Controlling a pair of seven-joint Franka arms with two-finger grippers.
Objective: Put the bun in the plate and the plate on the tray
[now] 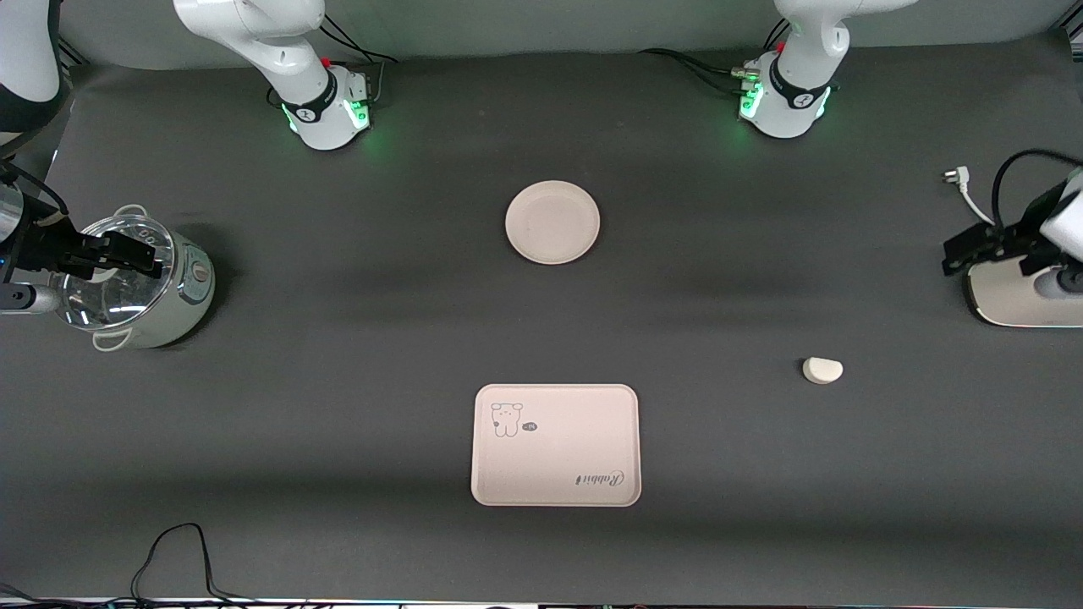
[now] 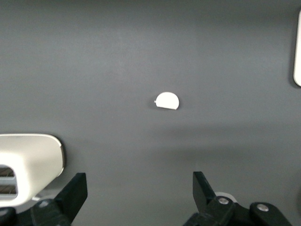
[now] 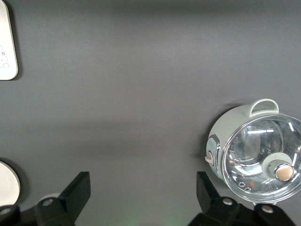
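A dark grey, matte cloth covers the whole table (image 1: 338, 423), faintly creased in bands running along its length. The two white arm bases stand along its farthest edge, each with a green light glowing at the foot and black cables trailing off. A black cable (image 1: 173, 558) loops along the nearest edge.

The round cream-beige plate (image 1: 552, 222) lies empty at mid-table, nearer the bases. The pale pinkish-beige rectangular tray (image 1: 556, 446) with its cartoon animal and "Rabbit" script lies nearer the camera, well apart from the plate. The small white half-moon bun (image 1: 821, 370) sits on the bare cloth toward the left arm's end of the table, apart from both.

A pale green cooking pot with a glass lid (image 1: 140, 283) stands at the right arm's end; a white appliance (image 1: 1019, 296) with a white plug cord stands at the left arm's end.

The right tool (image 1: 114, 254) hangs over the pot, its black fingers (image 3: 75, 193) spread wide. The left tool (image 1: 973, 249) hangs over the white appliance, fingers (image 2: 75, 190) likewise spread and holding nothing.
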